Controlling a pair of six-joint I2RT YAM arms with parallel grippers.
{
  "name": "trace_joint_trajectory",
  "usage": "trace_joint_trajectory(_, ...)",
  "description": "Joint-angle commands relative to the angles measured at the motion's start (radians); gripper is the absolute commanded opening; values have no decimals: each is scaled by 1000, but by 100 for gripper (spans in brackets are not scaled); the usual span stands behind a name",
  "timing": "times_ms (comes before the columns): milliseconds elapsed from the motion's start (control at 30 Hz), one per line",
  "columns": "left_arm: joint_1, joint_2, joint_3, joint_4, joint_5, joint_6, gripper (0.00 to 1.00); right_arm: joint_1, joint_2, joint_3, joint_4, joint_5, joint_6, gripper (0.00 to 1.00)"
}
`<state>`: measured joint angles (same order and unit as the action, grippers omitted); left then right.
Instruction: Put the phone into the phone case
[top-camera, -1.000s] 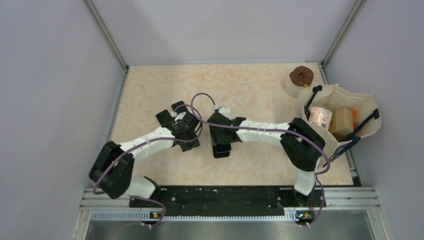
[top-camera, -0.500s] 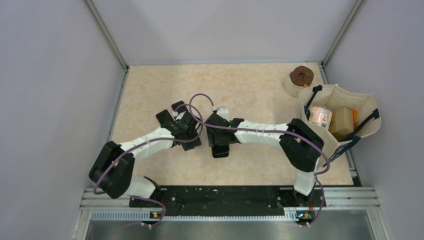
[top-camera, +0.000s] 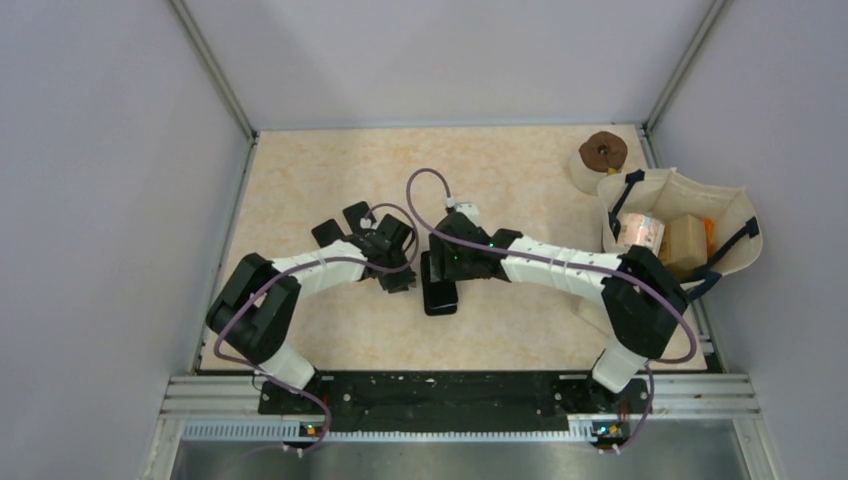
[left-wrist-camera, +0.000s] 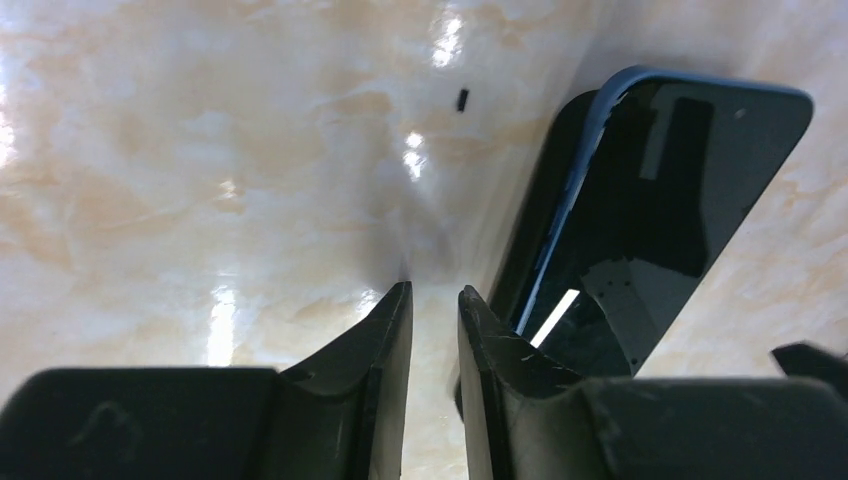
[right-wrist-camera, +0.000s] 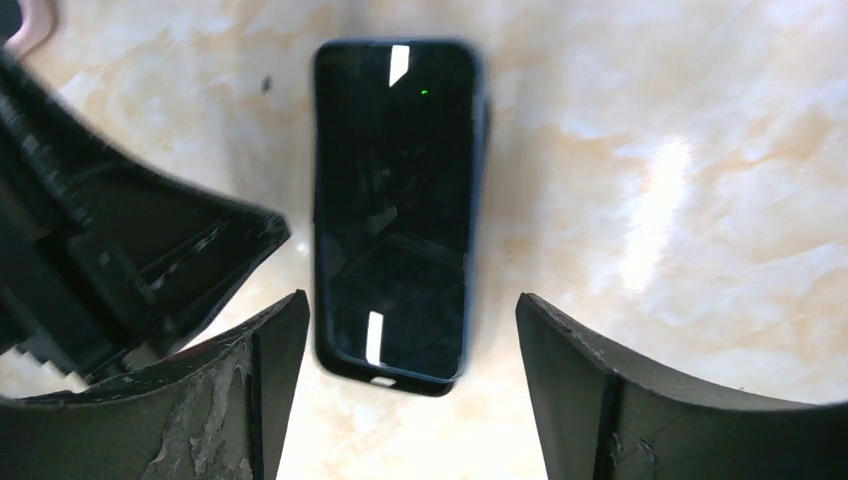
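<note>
At the near edge of the table (top-camera: 300, 180), the two arms are seen bolted side by side and bent inward toward the middle, each with a purple cable looped along it. The left gripper (left-wrist-camera: 433, 292) is lowered close to the marbled tabletop. Its fingers (left-wrist-camera: 385, 330) are drawn nearly together with only a narrow slit left between them, and nothing is gripped in that slit; bare table is seen through it. Just beside the right-hand finger of this gripper lies the phone (left-wrist-camera: 660, 200), screen up, with a blue rim showing along its edge.

The phone case (left-wrist-camera: 550, 200) is seen as a black strip under and beside that blue rim, so the phone is laid in or on the case. Whether it is fully seated cannot be told. From the right wrist camera the phone is viewed lengthwise, with the case lip visible at its near end. The right gripper (right-wrist-camera: 410, 305) is held over this near end with its jaws spread wide, one on each side, and the phone is not touched by either. A small dark speck (left-wrist-camera: 462, 98) is seen on the table beyond the left gripper.

Farther off, at the right edge, a cream bag (top-camera: 730, 215) is stood open with a printed roll (top-camera: 640, 232) and a tan box (top-camera: 688, 243) inside. Beyond it, in the far right corner, a brown object (top-camera: 603, 152) is set on a pale base.
</note>
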<state>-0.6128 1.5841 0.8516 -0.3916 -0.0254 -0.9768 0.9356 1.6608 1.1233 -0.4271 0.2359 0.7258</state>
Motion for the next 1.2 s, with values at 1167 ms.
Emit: trace_joint_trajectory(1167, -13, -2, 36, -28, -42, 13, 15, -145, -42, 7, 95, -178, -133, 48)
